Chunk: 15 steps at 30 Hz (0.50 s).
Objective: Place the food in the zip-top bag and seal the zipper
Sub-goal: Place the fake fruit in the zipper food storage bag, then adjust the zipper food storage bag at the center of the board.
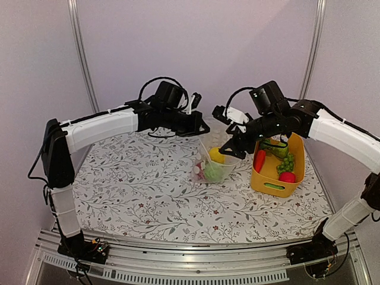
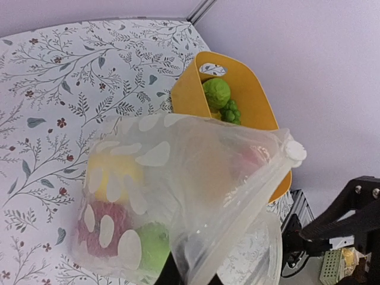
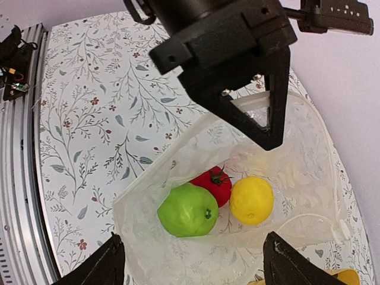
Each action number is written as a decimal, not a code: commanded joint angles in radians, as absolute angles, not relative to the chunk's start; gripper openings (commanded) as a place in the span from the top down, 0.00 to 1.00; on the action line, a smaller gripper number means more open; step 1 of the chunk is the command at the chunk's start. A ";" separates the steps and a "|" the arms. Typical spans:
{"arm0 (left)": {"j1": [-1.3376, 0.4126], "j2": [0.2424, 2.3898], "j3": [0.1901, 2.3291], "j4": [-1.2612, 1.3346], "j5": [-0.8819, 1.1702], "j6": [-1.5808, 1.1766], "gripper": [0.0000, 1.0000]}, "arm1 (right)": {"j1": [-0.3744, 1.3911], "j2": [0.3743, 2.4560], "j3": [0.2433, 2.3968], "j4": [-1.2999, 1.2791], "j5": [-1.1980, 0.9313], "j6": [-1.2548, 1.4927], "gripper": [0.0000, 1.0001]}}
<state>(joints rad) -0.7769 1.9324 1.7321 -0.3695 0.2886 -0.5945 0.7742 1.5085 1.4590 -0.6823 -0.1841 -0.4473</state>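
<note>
Soft, even light is filling all views, throwing faint shadows. Ahead of the left gripper (image 1: 200,127), the bag (image 2: 196,196) is blurring close to the lens, glinting slightly.

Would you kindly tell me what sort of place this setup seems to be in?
Most likely a robotics lab test booth: plain lilac wall panels in metal framing, two arms bolted to an aluminium rail, and toy food in a yellow bin on a floral table cover.
</note>
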 commanded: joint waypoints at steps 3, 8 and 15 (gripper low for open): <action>-0.764 1.978 1.798 -0.431 0.322 -0.540 0.95 | 0.786 1.428 1.405 -0.816 -0.370 -0.655 0.27; -0.764 1.975 1.808 -0.451 0.318 -0.518 0.94 | 0.804 1.427 1.381 -0.814 -0.339 -0.762 0.32; -0.756 1.977 1.815 -0.470 0.319 -0.501 0.94 | 0.911 1.497 1.351 -0.783 -0.205 -0.811 0.33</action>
